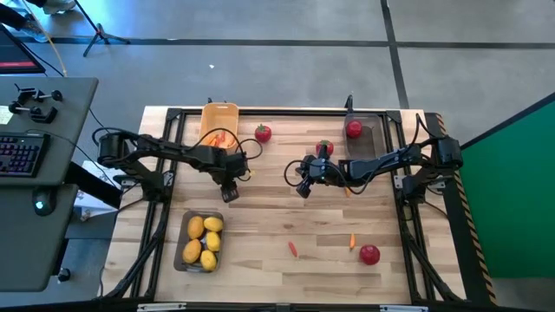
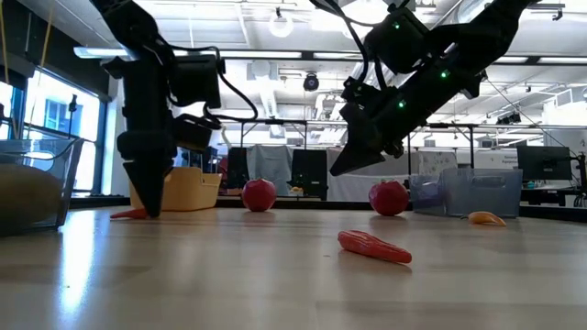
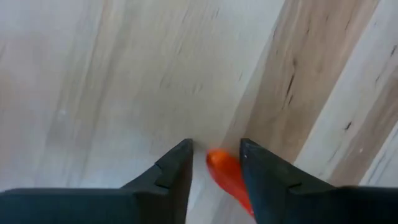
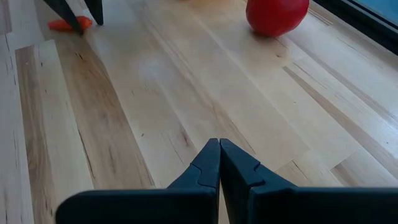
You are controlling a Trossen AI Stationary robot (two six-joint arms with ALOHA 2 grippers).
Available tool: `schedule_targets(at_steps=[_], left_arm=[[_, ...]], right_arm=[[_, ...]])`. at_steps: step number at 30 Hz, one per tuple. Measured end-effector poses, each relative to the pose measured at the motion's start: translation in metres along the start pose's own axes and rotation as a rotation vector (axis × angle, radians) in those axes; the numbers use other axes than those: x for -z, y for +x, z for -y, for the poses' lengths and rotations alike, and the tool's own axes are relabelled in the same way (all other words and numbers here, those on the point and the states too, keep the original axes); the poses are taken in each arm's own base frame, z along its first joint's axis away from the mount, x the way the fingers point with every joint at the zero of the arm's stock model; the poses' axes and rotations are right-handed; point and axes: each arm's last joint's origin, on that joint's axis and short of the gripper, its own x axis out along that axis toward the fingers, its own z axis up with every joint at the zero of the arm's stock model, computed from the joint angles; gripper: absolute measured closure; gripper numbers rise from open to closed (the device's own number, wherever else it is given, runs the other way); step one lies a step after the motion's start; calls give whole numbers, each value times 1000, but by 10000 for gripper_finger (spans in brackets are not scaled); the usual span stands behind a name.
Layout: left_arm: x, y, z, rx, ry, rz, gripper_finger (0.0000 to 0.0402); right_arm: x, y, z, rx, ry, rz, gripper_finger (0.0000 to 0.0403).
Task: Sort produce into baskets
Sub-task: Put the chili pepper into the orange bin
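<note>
A thin orange-red carrot piece [image 3: 227,177] lies flat on the wooden table [image 1: 286,221], between the parted fingertips of the left gripper [image 3: 214,155], which stands tip-down over it near the yellow-orange basket [image 1: 218,121]; whether the fingers touch it cannot be told. In the left wrist view its long axis runs slantwise between the fingers, its rounded end foremost. The low view shows only its end [image 2: 128,214] poking out beside the fingers, and the right gripper [image 4: 219,149] hangs clenched and empty above mid-table.

Grey concrete floor [image 1: 286,61] with dark seams around pale wooden table [image 1: 286,269]. At nine o'clock, grey desk [image 1: 35,208] carrying keyboard [image 1: 19,156]. Green panel [image 1: 512,191] at three o'clock. Bright windows [image 2: 50,124], ceiling lights [image 2: 275,23], monitors [image 2: 307,170] beyond.
</note>
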Motion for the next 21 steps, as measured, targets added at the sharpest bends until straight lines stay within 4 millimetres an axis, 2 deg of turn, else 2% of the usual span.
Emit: schedule_targets(at_steps=[5, 9, 15, 18, 21], left_arm=[[-1, -1, -4, -17, 25, -9, 347], [-9, -17, -7, -48, 49, -36, 395], [-29, -61, -22, -117, 36, 42, 393], [-28, -82, -31, -118, -13, 53, 399], [-21, -91, -35, -113, -24, 34, 397]], right_arm=[[0, 0, 0, 0, 0, 0, 403], [0, 0, 0, 1, 0, 0, 403], [0, 0, 0, 10, 2, 2, 403], [0, 0, 0, 9, 8, 2, 403], [0, 0, 0, 6, 7, 1, 403]])
